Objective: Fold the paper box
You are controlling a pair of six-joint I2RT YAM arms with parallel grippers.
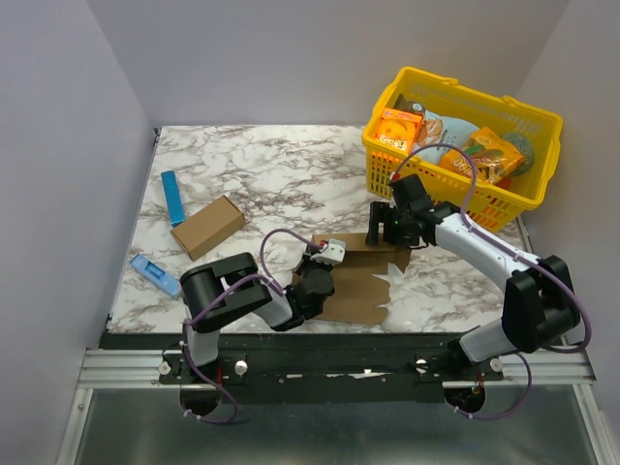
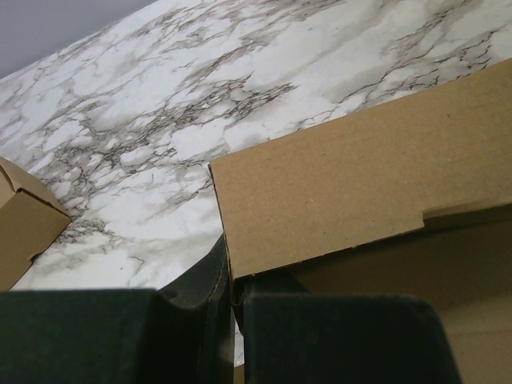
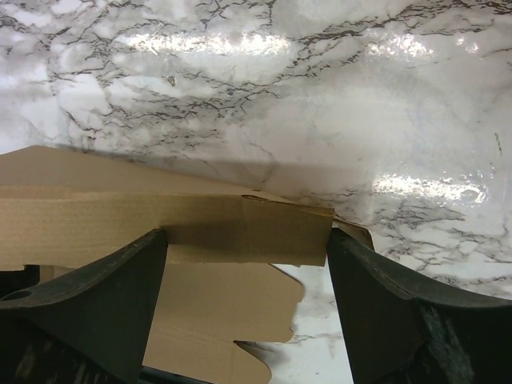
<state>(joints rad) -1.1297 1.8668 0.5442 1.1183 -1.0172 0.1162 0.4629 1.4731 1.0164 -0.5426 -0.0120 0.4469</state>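
Lying flat on the marble bench point(image 1: 281, 165) near the middle of its near edge, the paper box point(image 1: 360, 291) is a brown die-cut sheet with a notched outline on its right side.

From the overhead view, the left end effector point(image 1: 315, 278) sits on the sheet's left part and the right end effector point(image 1: 380, 231) at its far edge. That view does not show how either set of jaws stands.

The left wrist camera supplies this for its side. The two dark fingers point(image 2: 192, 292) are clenched on the lower corner of a raised cardboard flap, whose edge runs down into the narrow slot between them. More of the sheet lies flat behind it.

The right wrist camera shows its fingers point(image 3: 96, 296) spread wide and released. A folded strip of cardboard runs across the gap between them, and its right end stops just beside the right finger. Whether either finger touches the strip cannot be told.

The overhead view takes in the rest:
- A small brown carton point(image 1: 206, 226) lies toward the left edge.
- A long blue piece point(image 1: 172, 197) lies beyond it.
- A second blue piece point(image 1: 155, 274) lies near the left near corner.
- A yellow basket point(image 1: 542, 121) at the far right corner holds orange snack boxes point(image 1: 397, 131).
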